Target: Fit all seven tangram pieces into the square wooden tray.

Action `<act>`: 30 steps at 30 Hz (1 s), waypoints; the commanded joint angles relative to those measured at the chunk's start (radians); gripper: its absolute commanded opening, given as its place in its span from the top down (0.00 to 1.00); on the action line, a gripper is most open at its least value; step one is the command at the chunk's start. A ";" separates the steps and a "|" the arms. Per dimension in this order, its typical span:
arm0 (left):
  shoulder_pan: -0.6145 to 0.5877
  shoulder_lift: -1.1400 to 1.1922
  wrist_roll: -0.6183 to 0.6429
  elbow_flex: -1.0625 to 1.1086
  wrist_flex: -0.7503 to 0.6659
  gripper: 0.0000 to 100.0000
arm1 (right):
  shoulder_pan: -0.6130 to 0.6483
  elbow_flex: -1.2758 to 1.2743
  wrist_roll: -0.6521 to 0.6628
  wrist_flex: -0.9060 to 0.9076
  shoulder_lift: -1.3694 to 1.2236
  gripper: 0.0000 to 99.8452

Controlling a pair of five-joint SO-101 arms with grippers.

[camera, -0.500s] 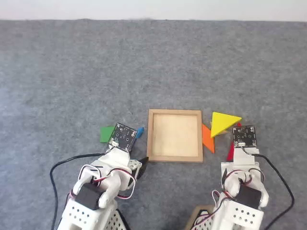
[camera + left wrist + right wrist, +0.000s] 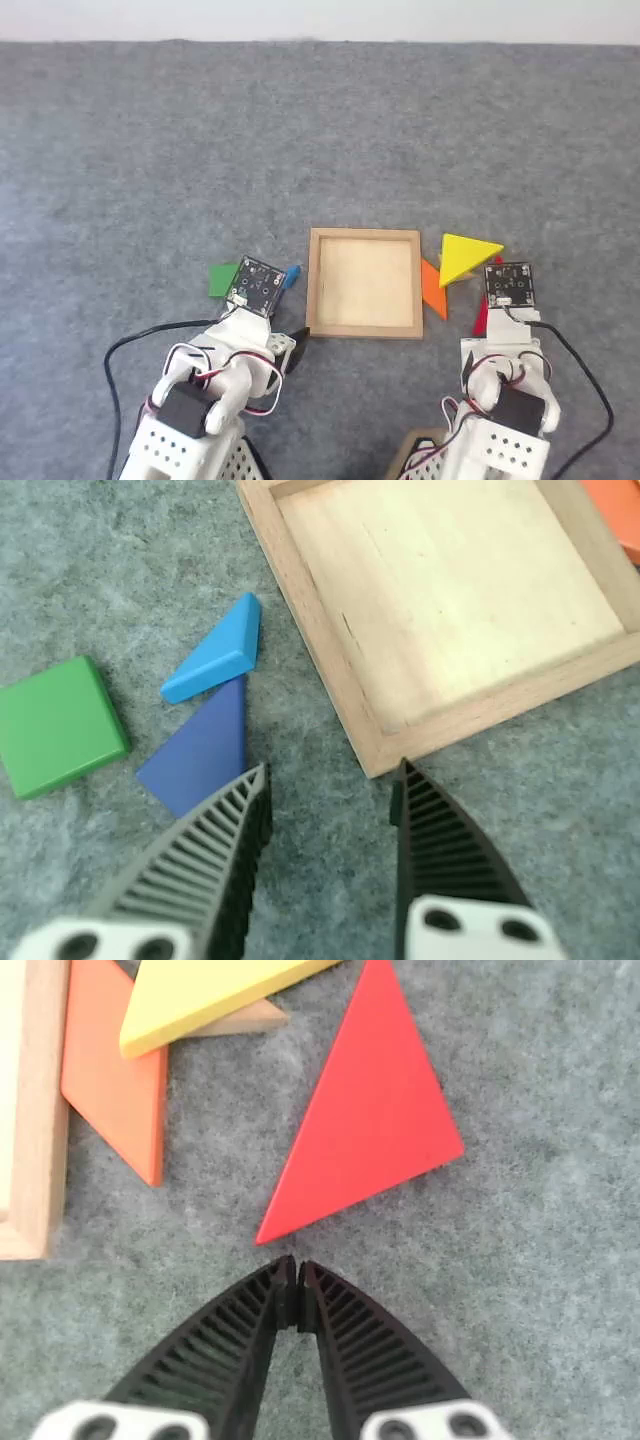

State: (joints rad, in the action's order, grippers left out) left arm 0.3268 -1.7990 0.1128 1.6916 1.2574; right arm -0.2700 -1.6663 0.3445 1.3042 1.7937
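My left jaws are partly open, hanging low over the grey bench point(image 2: 200, 130) just off a corner of the square wooden tray point(image 2: 320, 650), and my right jaws are pressed together, empty, their tip just short of the sharp corner of the red triangle point(image 2: 365, 1120). All seven pieces look to be outside the tray, so I'd say the fitting hasn't begun. On the left, the dark blue triangle point(image 2: 200, 750) lies just beside one of my open fingers point(image 2: 225, 830), touching the light blue triangle point(image 2: 215, 650), with the green square point(image 2: 58, 725) a little farther out. Open like this and so near, the left jaws seem set for that dark blue piece. On the right, the orange parallelogram point(image 2: 110, 1080) sits against the tray's outer wall, and the yellow triangle point(image 2: 210, 990) lies partly over a plain wooden piece point(image 2: 235, 1022). The red one lies flat on the felt, so my shut jaws could nudge it or would need to open first. These flat pieces offer thin edges, so slipping is my worry.
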 commanded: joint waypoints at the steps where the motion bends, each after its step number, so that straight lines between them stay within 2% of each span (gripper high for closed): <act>1: 0.003 -0.018 -0.003 -0.008 0.006 0.80 | -0.007 -0.017 0.005 0.007 0.019 0.99; 7: 0.003 -0.018 -0.003 -0.008 0.006 0.80 | 0.002 -0.017 0.003 0.007 0.019 0.98; 11: 0.003 -0.018 -0.003 -0.008 0.006 0.80 | 0.084 -0.017 0.009 0.004 0.019 0.98; 15: 0.003 -0.018 -0.003 -0.008 0.006 0.80 | 0.102 -0.009 0.012 -0.108 0.019 0.98; 17: 0.003 -0.018 -0.003 -0.008 0.006 0.80 | 0.102 0.017 0.060 -0.177 0.019 0.98; 20: 0.003 -0.018 -0.003 -0.008 0.006 0.80 | 0.111 0.077 0.213 -0.213 0.019 0.98; 24: 0.003 -0.018 -0.003 -0.008 0.006 0.80 | 0.122 0.180 0.149 -0.237 0.007 0.98; 27: 0.003 -0.018 -0.003 -0.008 0.006 0.80 | 0.125 0.285 0.147 -0.197 -0.012 0.98; 30: 0.003 -0.018 -0.003 -0.008 0.006 0.80 | 0.124 0.397 0.146 -0.154 -0.142 0.98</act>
State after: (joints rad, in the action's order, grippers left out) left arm 0.3268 -1.7990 0.1128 1.6916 1.2574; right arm -0.1488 -1.4454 0.5040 1.1078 1.7921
